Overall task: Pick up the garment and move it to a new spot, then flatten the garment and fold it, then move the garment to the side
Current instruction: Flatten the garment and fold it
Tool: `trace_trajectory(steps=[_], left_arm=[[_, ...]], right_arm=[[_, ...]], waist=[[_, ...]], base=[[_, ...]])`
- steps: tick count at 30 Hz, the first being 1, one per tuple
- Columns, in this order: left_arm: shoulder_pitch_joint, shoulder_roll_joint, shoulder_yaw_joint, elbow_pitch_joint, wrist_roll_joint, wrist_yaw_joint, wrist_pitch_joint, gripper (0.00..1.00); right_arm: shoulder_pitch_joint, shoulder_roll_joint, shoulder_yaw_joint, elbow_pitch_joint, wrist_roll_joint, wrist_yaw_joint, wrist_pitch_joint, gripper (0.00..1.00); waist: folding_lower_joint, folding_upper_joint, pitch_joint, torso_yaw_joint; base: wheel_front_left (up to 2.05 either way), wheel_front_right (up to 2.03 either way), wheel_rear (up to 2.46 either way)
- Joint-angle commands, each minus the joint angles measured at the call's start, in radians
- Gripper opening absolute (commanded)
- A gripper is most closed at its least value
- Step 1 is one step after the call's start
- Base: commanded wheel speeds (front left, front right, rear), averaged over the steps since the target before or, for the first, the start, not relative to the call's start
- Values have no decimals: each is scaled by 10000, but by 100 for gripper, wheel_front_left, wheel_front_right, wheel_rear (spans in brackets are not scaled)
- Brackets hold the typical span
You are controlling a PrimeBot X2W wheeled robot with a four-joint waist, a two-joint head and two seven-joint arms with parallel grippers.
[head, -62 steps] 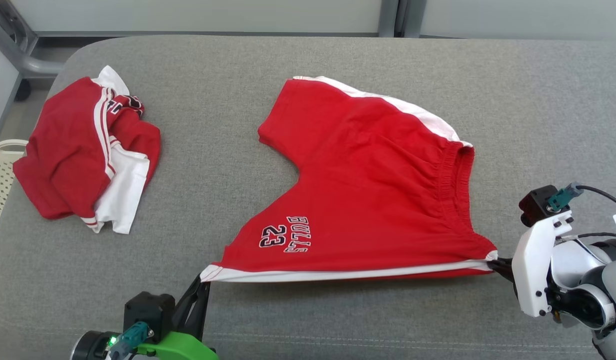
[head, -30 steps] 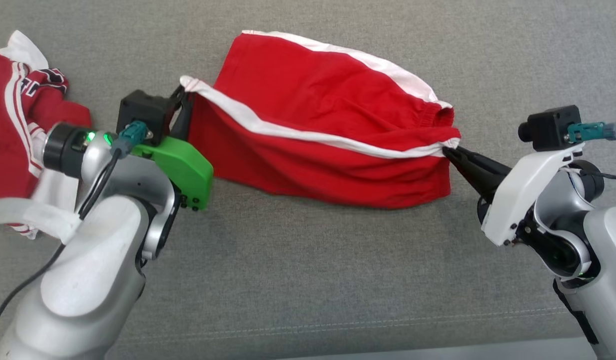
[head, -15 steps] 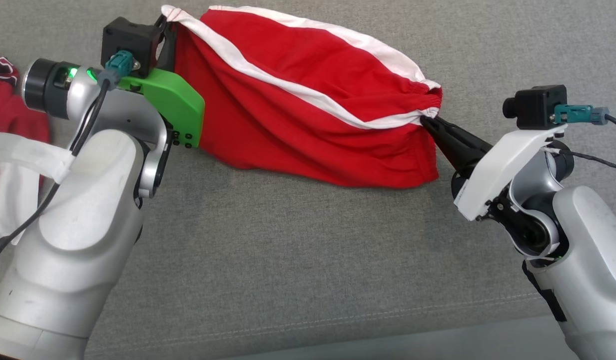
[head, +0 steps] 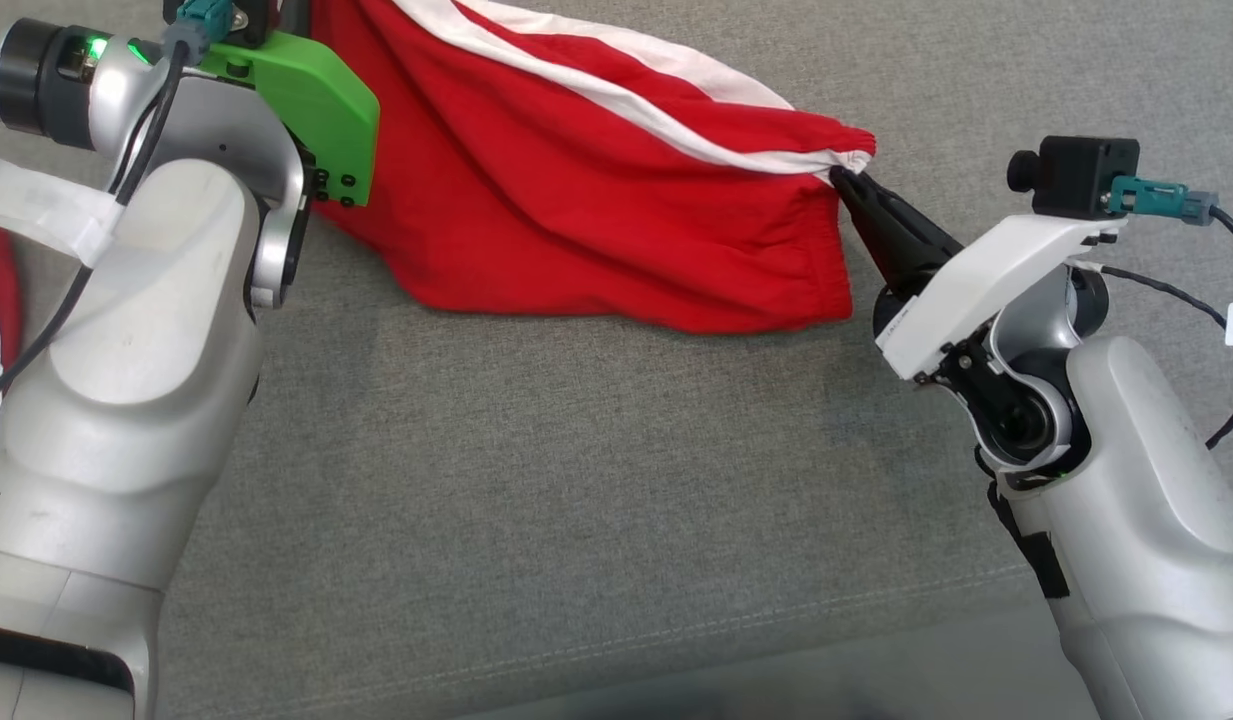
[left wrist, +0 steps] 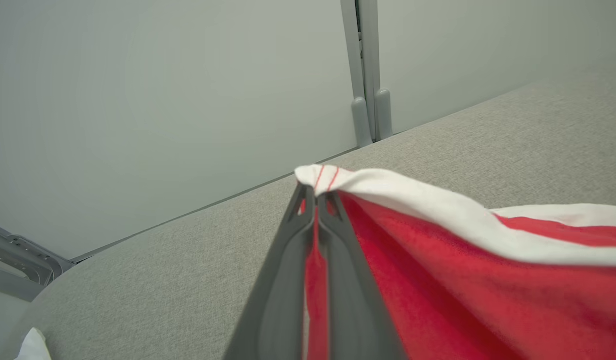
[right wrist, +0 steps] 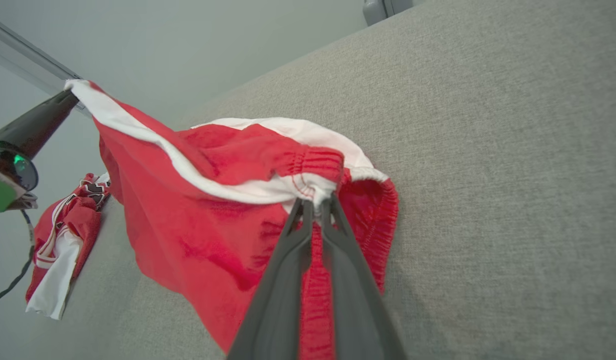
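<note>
The left gripper (left wrist: 315, 195) is pinching, fingers closed, a white-hemmed corner of the red cotton shorts with white side stripes (head: 576, 210). The right gripper (right wrist: 317, 206) is clamping their waistband corner, and they are hanging stretched between both over the grey fabric surface (head: 576, 500).

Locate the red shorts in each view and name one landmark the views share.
Head view: red shorts upper centre, right end pinched by the right gripper.
Left wrist view: red shorts lower right, corner pinched by the left gripper.
Right wrist view: red shorts centre and left, waistband pinched mid-picture.
Shared landmark: the white stripe along the top edge.
</note>
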Motion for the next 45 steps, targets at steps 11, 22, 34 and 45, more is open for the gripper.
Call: trace_trajectory(steps=[11,22,34,45], left_arm=[[-959,-65,-38,1098,95,-100,-382,0],[-1564,7,-96,1983,214,92,-716,0],[-1812,-234,-274,2852,102,15,-836,100],[-1392,-336,-241,3333,-204,-78,-1149,100]], right_arm=[[-647,840,-572,552,-646,-2,-50,0],[-991,1164,-794,861,-862,-2,-917,0],[-1442,1234,-548,1681,-823,0,-1267,100],[-955,1008,-828,1270,-1180,0,-683,100]], waist=[[0,0,422,-319],[0,0,765,-623],[0,0,958,-523],[0,0,142,-203]], base=[[0,0,0],[0,0,0],[0,0,0],[0,0,0]])
